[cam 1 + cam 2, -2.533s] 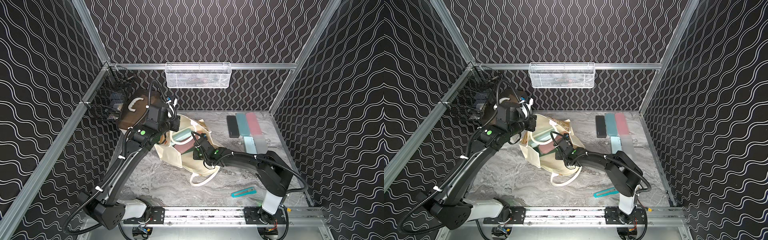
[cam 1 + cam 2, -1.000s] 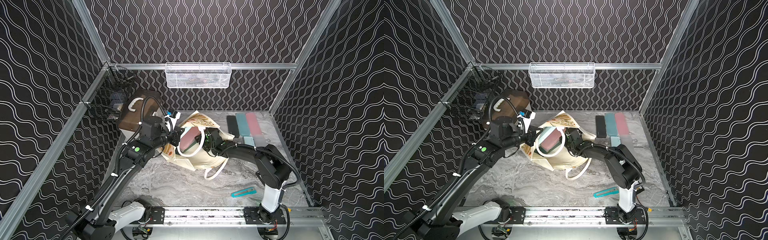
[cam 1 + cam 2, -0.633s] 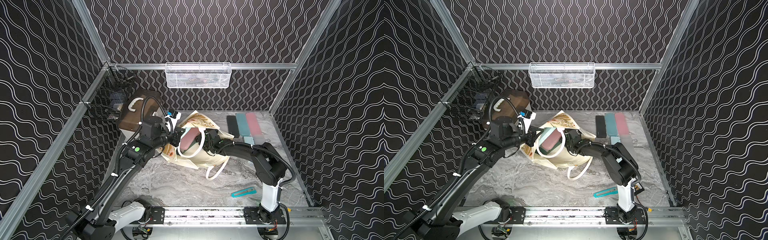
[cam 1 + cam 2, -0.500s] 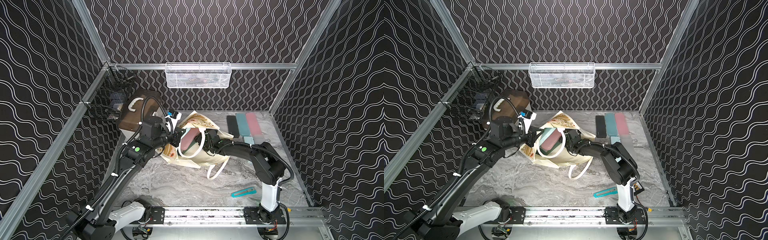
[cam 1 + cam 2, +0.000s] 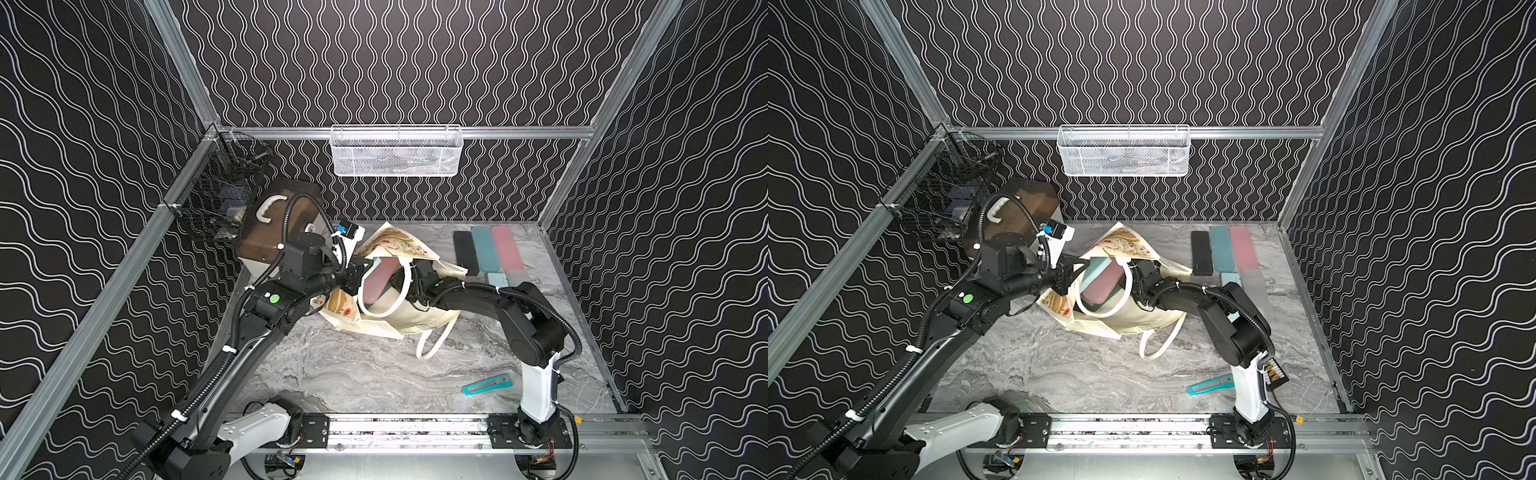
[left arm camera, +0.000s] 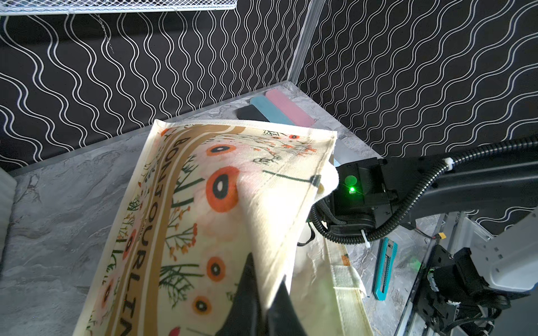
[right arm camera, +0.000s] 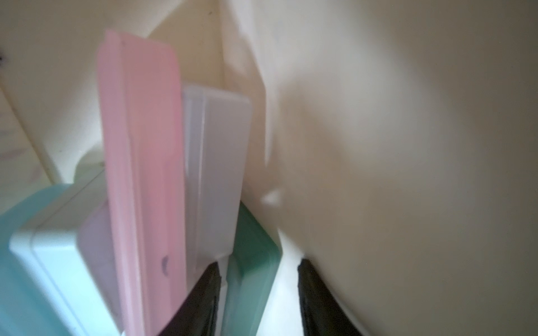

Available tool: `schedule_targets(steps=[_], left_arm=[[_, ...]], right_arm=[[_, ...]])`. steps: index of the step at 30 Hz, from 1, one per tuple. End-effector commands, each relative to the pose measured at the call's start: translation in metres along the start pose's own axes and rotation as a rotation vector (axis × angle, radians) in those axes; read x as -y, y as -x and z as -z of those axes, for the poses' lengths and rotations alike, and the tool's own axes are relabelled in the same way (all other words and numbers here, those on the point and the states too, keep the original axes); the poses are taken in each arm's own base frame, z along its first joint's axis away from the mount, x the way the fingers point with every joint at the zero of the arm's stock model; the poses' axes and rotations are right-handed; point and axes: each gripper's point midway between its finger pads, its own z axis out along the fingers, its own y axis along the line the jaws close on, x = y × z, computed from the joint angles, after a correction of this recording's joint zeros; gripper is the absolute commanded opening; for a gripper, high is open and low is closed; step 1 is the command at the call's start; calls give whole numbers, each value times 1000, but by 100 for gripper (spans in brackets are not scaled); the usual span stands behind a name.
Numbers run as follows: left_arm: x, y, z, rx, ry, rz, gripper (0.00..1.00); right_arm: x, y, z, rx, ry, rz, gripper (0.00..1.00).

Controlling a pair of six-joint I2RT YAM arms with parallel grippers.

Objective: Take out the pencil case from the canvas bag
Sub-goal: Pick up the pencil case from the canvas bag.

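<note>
Clamping the "BONJOUR" canvas bag (image 6: 186, 186) cloth, left jaws meet; right jaws stand parted inside.

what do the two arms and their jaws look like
Both arms are black with a white lower link. The left arm carries a round green sticker; the right arm shows a lit green light. Black ribbed cable conduit, fastened with white ties, runs along each. Jaws are black, tapering blades.
</note>
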Motion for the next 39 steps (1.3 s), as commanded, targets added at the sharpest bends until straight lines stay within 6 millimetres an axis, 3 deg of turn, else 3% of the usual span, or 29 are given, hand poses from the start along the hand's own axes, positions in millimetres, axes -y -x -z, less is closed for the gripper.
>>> schedule_targets(steps=[1, 12, 20, 26, 31, 39], left_arm=[[11, 23, 7, 89, -42, -70, 0], [4, 20, 1, 72, -14, -89, 0], [4, 20, 1, 71, -13, -92, 0], [5, 19, 2, 74, -21, -90, 0], [7, 19, 4, 77, -28, -89, 0], [15, 17, 3, 77, -73, -84, 0]], right_arm=[[2, 10, 11, 39, -30, 14, 40], [-47, 13, 75, 128, 77, 214, 24], [-53, 14, 103, 177, 60, 309, 21], [-28, 13, 98, 164, -43, 244, 22], [-15, 10, 86, 142, -99, 190, 49], [-8, 8, 67, 110, -121, 154, 58]])
